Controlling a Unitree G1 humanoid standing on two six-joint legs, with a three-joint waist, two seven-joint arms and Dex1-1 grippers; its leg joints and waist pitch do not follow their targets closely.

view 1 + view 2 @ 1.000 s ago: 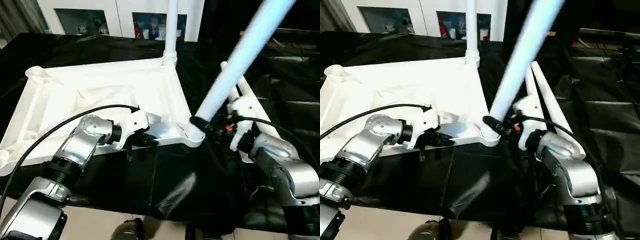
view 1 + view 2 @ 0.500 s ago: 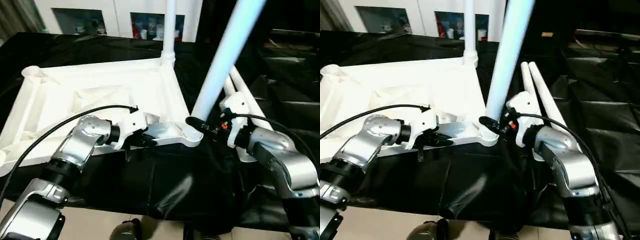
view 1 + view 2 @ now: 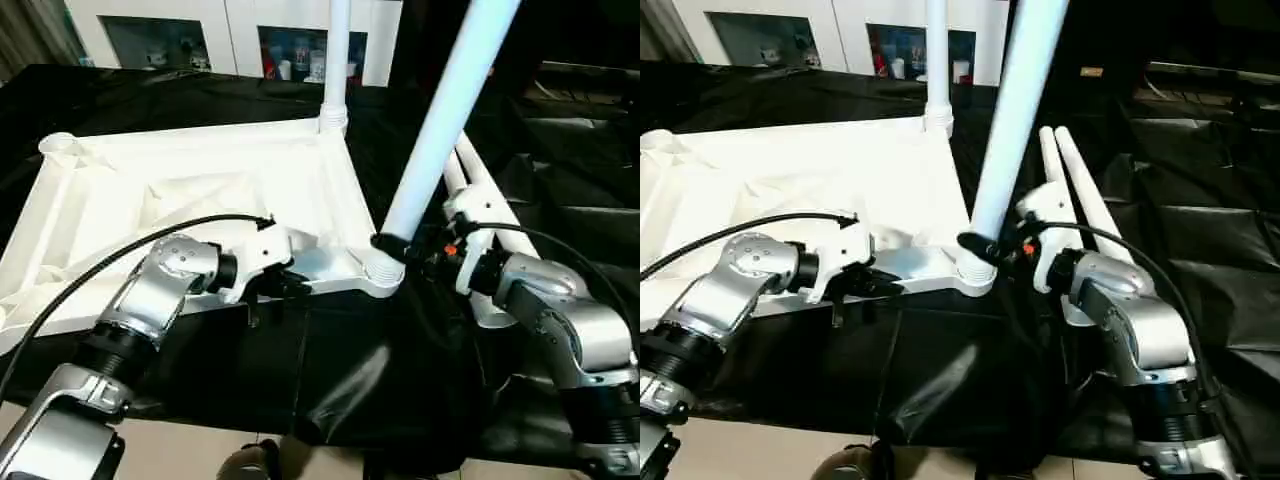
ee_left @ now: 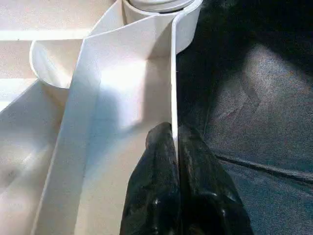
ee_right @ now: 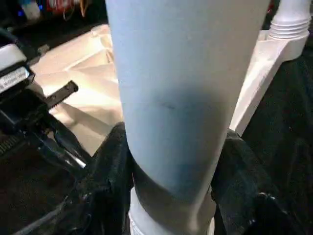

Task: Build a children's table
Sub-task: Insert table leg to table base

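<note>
The white tabletop (image 3: 190,190) lies underside up on black cloth. One white leg (image 3: 337,60) stands upright in its far right corner socket. A second leg (image 3: 440,120) has its foot in the near right corner socket (image 3: 383,272) and leans up and to the right. My right gripper (image 3: 395,247) is shut on that leg just above the socket, a black finger (image 5: 110,166) on each side of the tube (image 5: 171,98). My left gripper (image 4: 174,132) is shut on the tabletop's thin near rim (image 4: 172,73), a little left of that socket.
Two more white legs (image 3: 478,185) lie side by side on the black cloth to the right of the tabletop, behind my right forearm. White cabinets (image 3: 230,30) stand at the back. The cloth's front edge drops off just below my arms.
The leg in my right gripper has swung from a strong rightward lean to a steeper, more upright stance in the socket. My left gripper has kept its hold on the rim.
</note>
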